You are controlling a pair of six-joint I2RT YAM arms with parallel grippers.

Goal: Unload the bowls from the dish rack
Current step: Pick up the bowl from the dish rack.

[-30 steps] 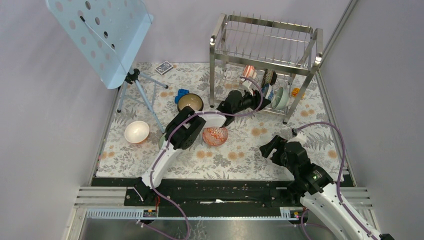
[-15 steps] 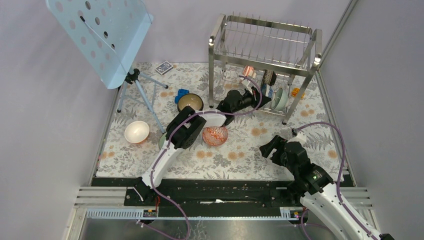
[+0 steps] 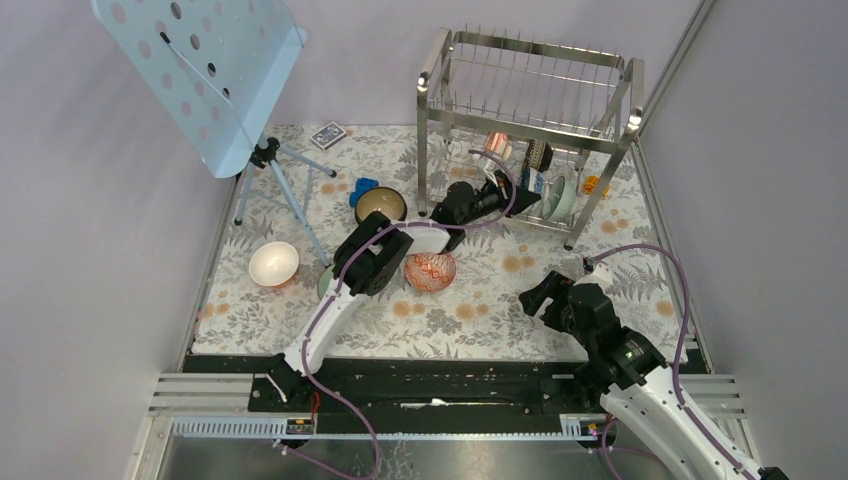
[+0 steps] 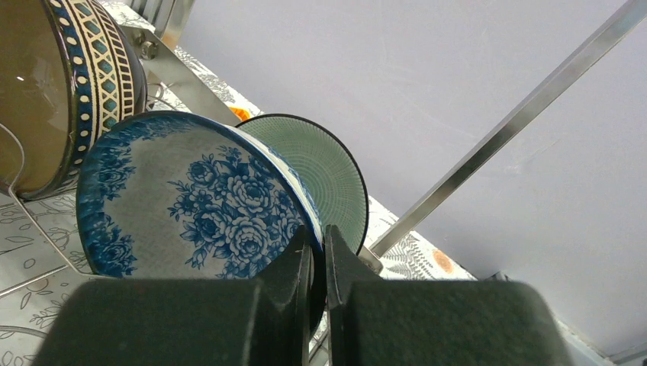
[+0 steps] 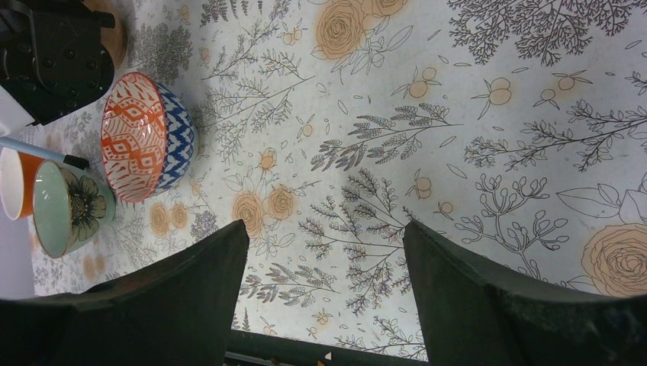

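Dish rack [image 3: 424, 120] — lower tier holds blue-flowered bowl [image 4: 198, 206], green bowl [image 4: 329, 171] on edge.

Flower-printed worktop [image 3: 480, 300]. At far right corner, shiny two-tier steel wire dish rack [image 3: 424, 150] on tall legs. At far left corner, pale blue perforated music stand [image 3: 200, 70] on tripod. By far edge, small dark card box [image 3: 328, 134]. Toward the middle, small blue object [image 3: 364, 187] just beside dark brown round bowl with tan inside [image 3: 380, 204]; nearer, orange-red patterned round bowl [image 3: 430, 271], pale green flowered bowl [image 5: 69, 207] to its left. Near left edge, white round bowl [image 3: 273, 263].
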